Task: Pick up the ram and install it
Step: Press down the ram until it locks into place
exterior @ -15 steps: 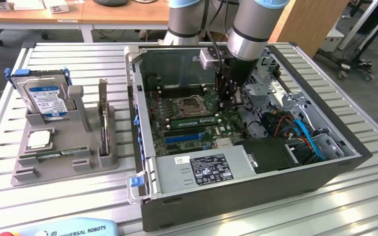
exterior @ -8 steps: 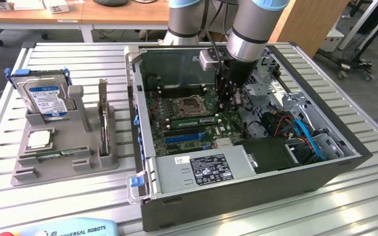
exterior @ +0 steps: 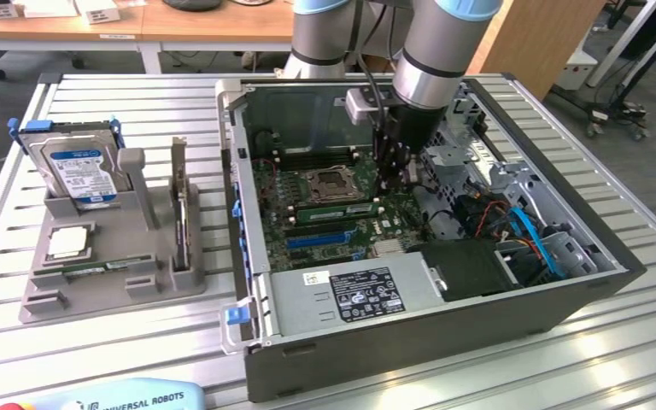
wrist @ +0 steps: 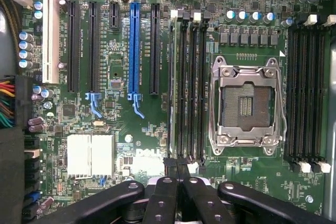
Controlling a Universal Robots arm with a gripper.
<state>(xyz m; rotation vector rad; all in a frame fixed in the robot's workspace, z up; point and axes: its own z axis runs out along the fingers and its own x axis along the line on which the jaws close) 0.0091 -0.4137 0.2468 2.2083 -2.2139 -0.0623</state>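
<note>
The arm [exterior: 430,60] is reaching straight down into the open computer case [exterior: 419,342], its wrist standing upright over the motherboard [wrist: 121,103]. The pincer [exterior: 391,190] is hanging just beside the processor socket [exterior: 325,181], on the exterior view's right of it, with its fingers closed together and gripping nothing. The ram [exterior: 334,207] is sitting on edge in a slot just beside the socket, on the socket's near side in the exterior view. In the wrist view the closed fingertips [wrist: 169,167] are lining up with one end of the slots next to the socket; whether they are touching the ram cannot be told.
</note>
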